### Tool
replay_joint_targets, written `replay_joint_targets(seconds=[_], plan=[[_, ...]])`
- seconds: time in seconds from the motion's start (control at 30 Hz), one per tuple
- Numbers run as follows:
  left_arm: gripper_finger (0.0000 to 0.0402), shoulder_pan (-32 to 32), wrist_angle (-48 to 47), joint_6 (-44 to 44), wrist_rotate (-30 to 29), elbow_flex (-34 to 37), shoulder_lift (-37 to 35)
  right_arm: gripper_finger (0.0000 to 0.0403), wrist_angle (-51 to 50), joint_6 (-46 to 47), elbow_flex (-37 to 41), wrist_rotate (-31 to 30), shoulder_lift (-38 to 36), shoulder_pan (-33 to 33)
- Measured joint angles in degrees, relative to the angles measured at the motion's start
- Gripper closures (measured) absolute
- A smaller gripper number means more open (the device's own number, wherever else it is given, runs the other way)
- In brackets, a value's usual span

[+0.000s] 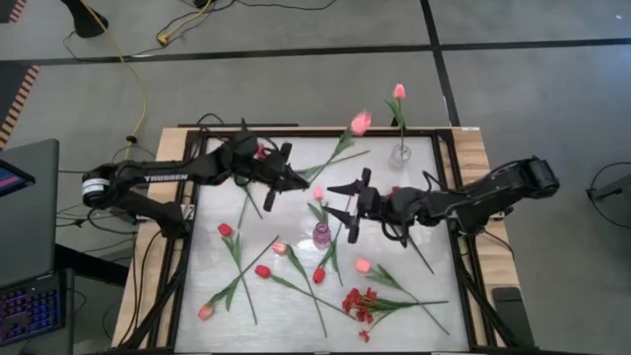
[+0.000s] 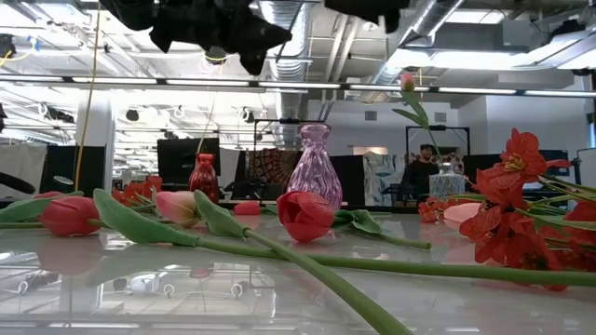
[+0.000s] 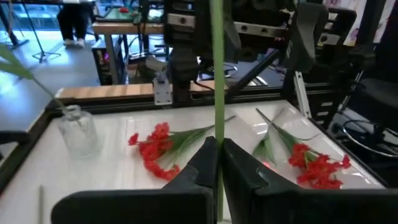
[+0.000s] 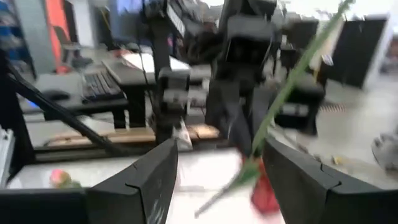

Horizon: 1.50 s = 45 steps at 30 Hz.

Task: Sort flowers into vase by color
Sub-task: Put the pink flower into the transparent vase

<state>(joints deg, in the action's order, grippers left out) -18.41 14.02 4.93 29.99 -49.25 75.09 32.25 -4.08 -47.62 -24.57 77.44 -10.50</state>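
Note:
My left gripper (image 1: 299,180) is over the table's middle, shut on the green stem of a pink tulip (image 1: 361,122). My right gripper (image 1: 347,207) faces it from the right and is open; in the right wrist view (image 4: 217,180) the stem (image 4: 292,81) slants ahead of it, between its fingers and apart from them. A purple vase (image 1: 322,234) stands just nearer. At the far right, a clear vase (image 1: 400,153) holds another pink tulip (image 1: 398,92). Red tulips (image 1: 225,230), pink tulips (image 1: 363,264) and a red bunch (image 1: 358,304) lie flat on the near half. My left gripper pinches the tulip's stem (image 3: 217,134) between its two fingers, at the end far from the blossom. The fingers come about level from the table's left and lie across the stem. The tulip is lifted clear of the table, its blossom toward the far right.
A red vase (image 2: 203,177) stands behind the flowers in the low view. The table has a raised black rim (image 1: 449,148) within a wooden border. Cables lie on the floor beyond the far edge, and a laptop (image 1: 30,197) sits to the left.

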Motion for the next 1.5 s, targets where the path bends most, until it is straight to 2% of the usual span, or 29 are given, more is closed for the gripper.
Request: replay_joint_targets(seconds=[0.13, 0.3, 0.73, 0.9, 1.27, 1.4, 1.5], plan=[[0.0401, 3.52, -0.46, 0.53, -5.23, 0.0, -0.02, 0.0142, 3.38, -5.43, -0.95, 3.35, 0.71, 1.01], [0.0401, 6.21, -0.32, 2.54, -9.23, 0.0, -0.02, 0.0142, 3.31, -8.11, -2.36, 3.42, 0.51, 0.96], [0.0401, 7.91, -0.69, 2.76, -12.32, 0.0, -0.02, 0.015, 4.22, -8.47, -2.71, 3.39, 0.47, 1.66], [0.0401, 7.91, -1.18, 2.71, -12.87, 0.0, -0.02, 0.0199, 4.38, -8.44, -2.71, 3.36, 0.47, 2.05], [0.0401, 7.91, -1.32, 2.71, -12.89, 0.0, -0.02, 0.0366, 4.25, -8.45, -2.71, 1.97, 0.45, 2.6], [0.0397, 7.89, -1.61, 3.71, -13.58, 0.0, -0.02, 0.0381, 3.54, -8.39, -2.71, 1.97, 0.4, 2.73], [0.0371, 7.89, -2.47, 5.22, -14.44, 0.0, -0.02, 0.0381, 1.18, -7.68, -2.71, 0.76, -0.22, 2.62]])
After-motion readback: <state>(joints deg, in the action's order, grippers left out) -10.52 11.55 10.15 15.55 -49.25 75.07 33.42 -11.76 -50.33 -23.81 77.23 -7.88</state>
